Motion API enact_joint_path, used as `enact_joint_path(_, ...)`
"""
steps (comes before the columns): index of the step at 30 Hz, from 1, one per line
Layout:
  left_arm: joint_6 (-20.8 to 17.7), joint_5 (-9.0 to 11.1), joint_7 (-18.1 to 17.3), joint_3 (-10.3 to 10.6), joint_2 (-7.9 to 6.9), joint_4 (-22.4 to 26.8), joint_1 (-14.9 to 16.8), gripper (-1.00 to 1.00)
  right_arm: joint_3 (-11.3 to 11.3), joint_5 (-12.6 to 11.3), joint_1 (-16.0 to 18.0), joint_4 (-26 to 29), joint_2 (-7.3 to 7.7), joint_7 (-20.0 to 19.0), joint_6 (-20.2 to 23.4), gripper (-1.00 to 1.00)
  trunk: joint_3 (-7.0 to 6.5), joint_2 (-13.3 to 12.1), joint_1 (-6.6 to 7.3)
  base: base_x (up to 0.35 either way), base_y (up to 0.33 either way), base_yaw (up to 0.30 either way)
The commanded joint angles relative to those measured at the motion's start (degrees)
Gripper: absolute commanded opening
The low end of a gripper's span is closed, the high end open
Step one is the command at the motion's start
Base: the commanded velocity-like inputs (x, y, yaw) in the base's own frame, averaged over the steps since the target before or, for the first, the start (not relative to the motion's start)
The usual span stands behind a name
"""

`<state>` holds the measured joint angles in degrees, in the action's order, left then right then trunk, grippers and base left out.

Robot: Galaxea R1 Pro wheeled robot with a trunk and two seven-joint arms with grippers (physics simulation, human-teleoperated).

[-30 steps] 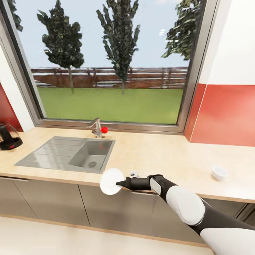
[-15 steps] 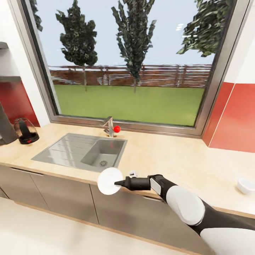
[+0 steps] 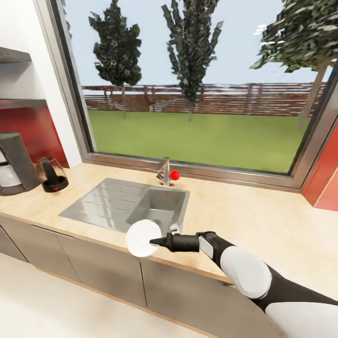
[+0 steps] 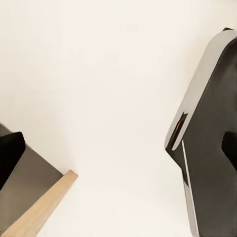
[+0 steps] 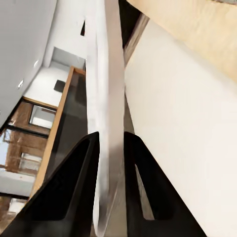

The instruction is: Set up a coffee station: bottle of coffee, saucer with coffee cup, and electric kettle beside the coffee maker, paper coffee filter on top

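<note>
My right gripper [image 3: 152,242] is shut on the rim of a white saucer [image 3: 141,237], holding it on edge just off the counter's front edge, in front of the sink. In the right wrist view the saucer [image 5: 106,98] runs edge-on between the two black fingers [image 5: 79,187]. A grey coffee maker [image 3: 14,162] stands on the countertop [image 3: 253,220] at far left. Beside it sits a dark glass jug on a black base [image 3: 50,174], probably the electric kettle. In the left wrist view one dark fingertip [image 4: 9,155] sits far out at the frame's edge over pale floor.
A steel sink [image 3: 126,204] with a faucet [image 3: 165,172] and red knob lies between the saucer and the coffee maker. Wall shelves [image 3: 14,56] hang above the coffee maker. A large window backs the counter. Grey cabinet fronts [image 3: 94,272] run below.
The head view has swung left: the coffee maker and shelves have come in, and the white cup at the right has gone out of frame. The saucer stays in my right gripper.
</note>
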<state>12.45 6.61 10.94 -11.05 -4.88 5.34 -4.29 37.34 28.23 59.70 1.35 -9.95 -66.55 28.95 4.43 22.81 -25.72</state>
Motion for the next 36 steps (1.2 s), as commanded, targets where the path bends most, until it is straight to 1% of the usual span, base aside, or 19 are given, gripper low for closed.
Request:
enact_joint_path(1,0.1,0.6,0.0,0.1,0.02,0.1,0.0,1.0,0.5,0.5,0.0,0.1,-0.04,-2.1,0.6,-1.0,0.11,0.1,-0.06,0.237,0.261,0.004)
enact_joint_path(2,0.1,0.6,0.0,0.1,0.03,0.1,0.0,1.0,0.5,0.6,0.0,0.1,-0.04,-5.1,0.6,-1.0,0.11,0.1,-0.06,0.225,0.27,0.002)
enact_joint_path(4,0.1,0.6,0.0,0.2,0.04,0.1,0.0,1.0,0.4,1.2,0.0,0.2,-0.04,-8.6,0.6,-1.0,0.11,0.1,-0.06,0.21,0.277,0.001)
enact_joint_path(8,0.1,0.6,0.0,0.1,0.04,0.1,0.0,1.0,0.4,3.3,-0.1,0.3,-0.04,-9.6,0.6,-1.0,0.11,0.1,-0.06,0.2,0.282,0.0)
enact_joint_path(11,0.1,0.6,0.0,0.1,0.04,0.1,0.0,1.0,0.4,4.6,-0.1,0.3,-0.04,-9.5,0.5,-1.0,0.11,0.1,-0.06,0.198,0.283,0.0)
enact_joint_path(14,0.1,0.6,0.0,0.2,0.04,0.1,0.0,1.0,0.4,5.0,0.0,0.4,-0.04,-8.9,0.6,-1.0,0.11,0.1,-0.06,0.197,0.283,0.0)
enact_joint_path(22,0.1,0.6,0.0,0.2,0.25,0.3,0.0,1.0,0.4,5.0,0.0,0.5,-0.04,-7.9,0.5,-1.0,0.11,0.1,-0.06,0.185,0.288,0.0)
enact_joint_path(32,0.0,0.6,0.0,0.2,0.3,0.5,0.0,1.0,0.5,5.1,-0.1,0.6,-0.04,-7.7,0.6,-1.0,0.11,0.1,-0.06,0.022,0.335,0.0)
enact_joint_path(35,0.0,0.6,0.0,0.2,0.37,0.5,0.0,1.0,0.5,5.1,0.0,0.6,-0.04,-6.5,0.6,-1.0,0.11,0.1,-0.06,0.0,0.34,0.0)
enact_joint_path(36,0.0,0.6,0.0,0.2,0.48,0.5,0.0,1.0,0.5,5.0,0.0,0.5,-0.04,-5.0,0.6,-1.0,0.11,0.1,-0.06,0.0,0.34,0.0)
